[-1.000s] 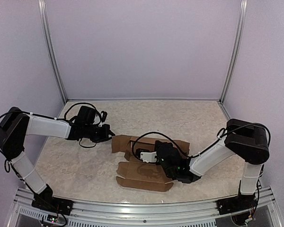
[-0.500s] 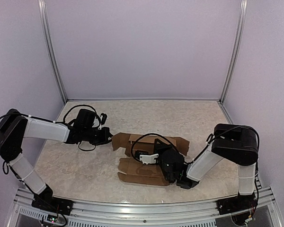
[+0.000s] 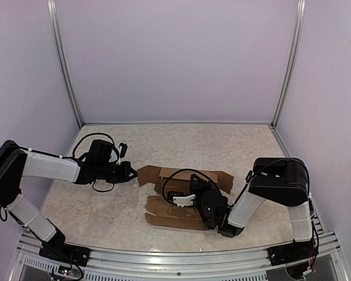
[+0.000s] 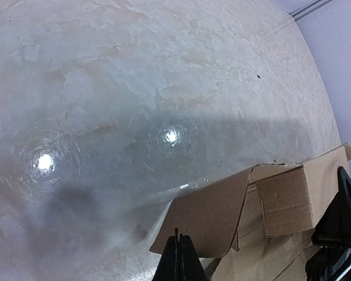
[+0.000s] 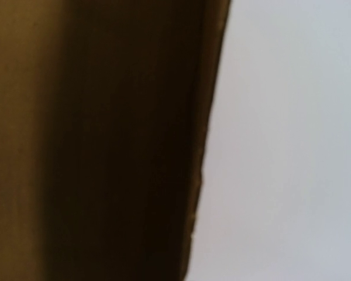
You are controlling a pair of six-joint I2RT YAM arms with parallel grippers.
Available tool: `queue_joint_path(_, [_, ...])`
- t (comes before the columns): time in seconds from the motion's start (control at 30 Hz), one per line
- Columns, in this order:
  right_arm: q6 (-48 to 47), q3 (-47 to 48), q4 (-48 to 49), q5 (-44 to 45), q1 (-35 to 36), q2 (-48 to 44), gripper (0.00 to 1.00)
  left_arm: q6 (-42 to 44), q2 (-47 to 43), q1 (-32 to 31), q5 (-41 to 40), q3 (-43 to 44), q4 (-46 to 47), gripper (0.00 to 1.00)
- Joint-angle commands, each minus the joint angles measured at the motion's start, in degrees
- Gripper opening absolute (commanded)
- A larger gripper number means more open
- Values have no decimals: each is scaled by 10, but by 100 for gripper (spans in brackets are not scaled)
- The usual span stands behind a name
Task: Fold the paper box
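**Left gripper** (image 3: 130, 174): the jaws are pressed together, no gap between the fingers (image 4: 176, 260). The tips sit at the outer edge of the left flap of the paper box (image 4: 210, 211). Whether they pinch the flap or only touch it cannot be determined. The flap is lifted off the table (image 4: 134, 88) and casts a shadow on it.

**Right gripper** (image 3: 178, 198): lowered onto the middle of the paper box (image 3: 169, 215), pointing to the back and slightly left. The fingers do not appear in the wrist view, which is filled by blurred brown cardboard (image 5: 105, 140) hard against the lens beside a pale surface. The jaws are closed. No hold on the cardboard can be confirmed.

**Paper box**: partly folded brown cardboard, lying at the centre front of the marbled table (image 3: 181, 146), between the two arms. The far flaps are spread outward; the near panel lies low toward the rail.

**Cable** (image 3: 168, 175): black, looping from the right wrist above the far half of the box.
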Motion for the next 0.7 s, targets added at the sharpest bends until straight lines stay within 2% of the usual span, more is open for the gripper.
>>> queue_joint_path(0.0, [-13, -14, 92, -22, 14, 22, 0, 21, -14, 18, -14, 1, -2, 0])
queue_joint_path(0.27, [-5, -21, 87, -18, 23, 15, 0, 34, 26, 53, 9, 44, 9, 0])
queue_joint_path(0.67, [9, -37, 91, -6, 25, 4, 0, 50, 110, 41, 102, 107, 61, 0])
